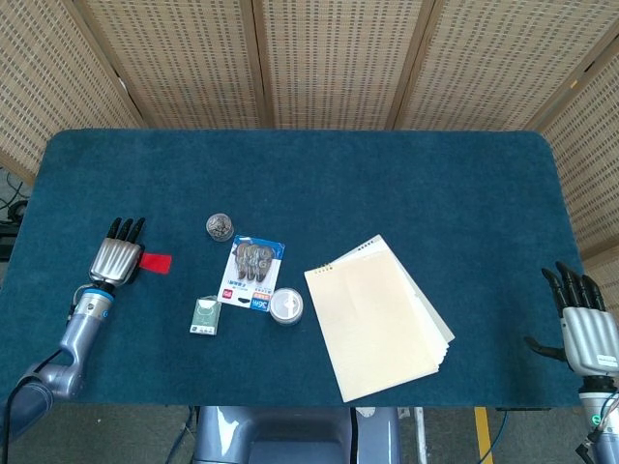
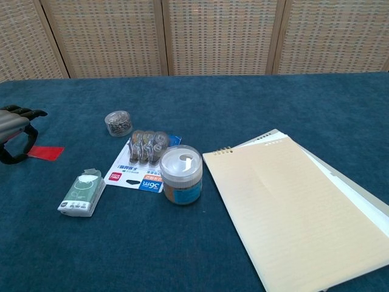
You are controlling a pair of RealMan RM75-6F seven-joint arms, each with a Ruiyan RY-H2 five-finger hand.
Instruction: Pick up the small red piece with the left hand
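Nearest the robot, the right hand (image 1: 588, 324) sits at the worktop's (image 1: 387, 184) near right corner, its fingers straight and apart, holding nothing. Beside it lies a notepad (image 1: 382, 314) stacked on loose sheets. Left of that stands a small round tub (image 2: 182, 175) with a clear lid; something coloured shows through its wall, but what it is cannot be told. Just beside it lie a blister card (image 1: 252, 272) with three clips sealed under the plastic and a small green packet (image 1: 205, 316).

Further left, the left hand (image 1: 118, 256) rests low over the cloth with thumb and forefinger pinching the red piece and the other fingers stretched out. The red piece (image 1: 155, 262) lies flat on the worktop, held at that hand's inner edge; the chest view shows the piece (image 2: 46, 152) half hidden behind the hand. This looks like the grasp step, the pinch already made. The next move probably calls for lifting the pinched piece off the nap.

Furthest back is a little clear jar (image 1: 220, 227) of what seem to be metal pins.
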